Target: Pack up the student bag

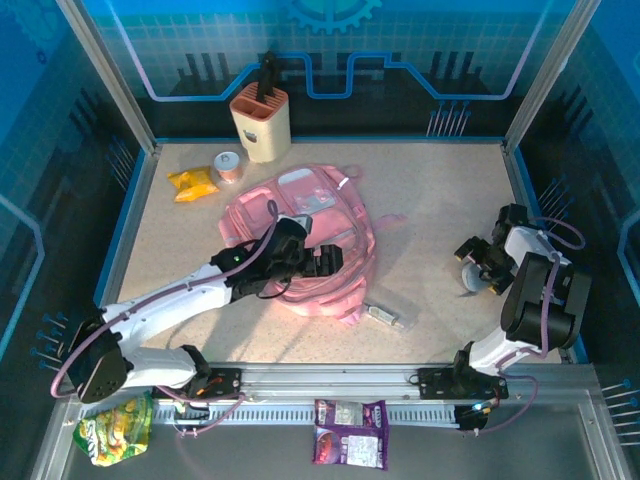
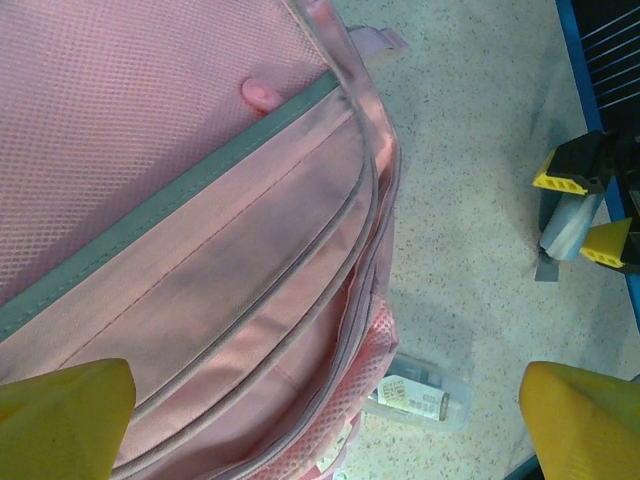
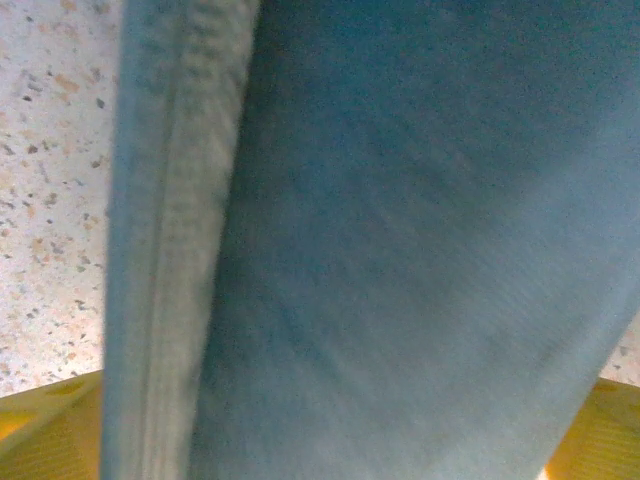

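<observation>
The student bag (image 1: 300, 235) is pink and lies flat in the middle of the table. My left gripper (image 1: 322, 262) hovers over its near right part, open. In the left wrist view its yellow fingertips (image 2: 62, 420) stand wide apart above the student bag's (image 2: 150, 150) grey zip lines, and nothing sits between them. At the right, my right gripper (image 1: 478, 264) is open and straddles a grey-blue fabric item (image 1: 470, 281). That item (image 3: 400, 250) sits close between the jaws in the right wrist view. From the left wrist, the right gripper (image 2: 585, 212) flanks the grey-blue item (image 2: 566, 230).
A clear plastic case (image 1: 386, 315) with a label (image 2: 420, 396) lies by the bag's near right corner. At the back stand a beige holder (image 1: 262, 122), a small round tub (image 1: 229, 166) and a yellow snack pack (image 1: 193, 183). A green bag (image 1: 115, 430) and a purple packet (image 1: 350, 432) lie on the front ledge.
</observation>
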`<move>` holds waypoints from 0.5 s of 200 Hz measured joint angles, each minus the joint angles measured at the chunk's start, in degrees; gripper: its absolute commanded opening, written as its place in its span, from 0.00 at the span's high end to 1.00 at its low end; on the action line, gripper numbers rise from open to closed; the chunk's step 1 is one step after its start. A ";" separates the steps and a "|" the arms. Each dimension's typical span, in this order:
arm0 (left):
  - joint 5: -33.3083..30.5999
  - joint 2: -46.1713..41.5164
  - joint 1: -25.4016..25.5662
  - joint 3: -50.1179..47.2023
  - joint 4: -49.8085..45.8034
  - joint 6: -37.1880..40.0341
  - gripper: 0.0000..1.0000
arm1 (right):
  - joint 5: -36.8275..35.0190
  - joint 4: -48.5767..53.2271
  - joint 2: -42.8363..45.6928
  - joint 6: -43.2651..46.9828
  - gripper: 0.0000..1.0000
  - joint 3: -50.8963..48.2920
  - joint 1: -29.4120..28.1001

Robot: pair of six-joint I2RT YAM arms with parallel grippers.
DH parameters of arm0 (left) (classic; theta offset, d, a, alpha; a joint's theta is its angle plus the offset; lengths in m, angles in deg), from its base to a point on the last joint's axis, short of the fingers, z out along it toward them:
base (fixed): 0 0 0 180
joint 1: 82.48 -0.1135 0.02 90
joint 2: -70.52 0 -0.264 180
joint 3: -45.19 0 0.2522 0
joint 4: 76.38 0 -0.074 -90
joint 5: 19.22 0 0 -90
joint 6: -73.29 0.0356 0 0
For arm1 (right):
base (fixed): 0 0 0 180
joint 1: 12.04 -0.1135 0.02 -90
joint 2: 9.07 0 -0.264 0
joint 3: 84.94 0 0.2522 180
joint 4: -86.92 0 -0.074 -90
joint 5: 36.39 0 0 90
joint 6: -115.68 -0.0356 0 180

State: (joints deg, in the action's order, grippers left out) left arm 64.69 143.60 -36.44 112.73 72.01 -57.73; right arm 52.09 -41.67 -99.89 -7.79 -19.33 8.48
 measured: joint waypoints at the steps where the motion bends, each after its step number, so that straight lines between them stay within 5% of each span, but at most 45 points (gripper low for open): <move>1: 0.00 0.07 0.00 0.07 -0.02 0.04 0.01 | 0.00 0.00 -0.04 0.00 0.00 0.00 0.00; 100: -0.02 1.88 0.00 2.01 -1.97 2.16 0.01 | -3.41 3.58 1.77 1.18 0.00 3.28 -1.53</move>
State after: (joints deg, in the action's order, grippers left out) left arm 64.67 145.48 -36.44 114.74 70.05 -55.56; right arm 48.68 -38.09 -98.12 -6.61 -16.05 6.95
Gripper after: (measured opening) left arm 0.992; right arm 0.996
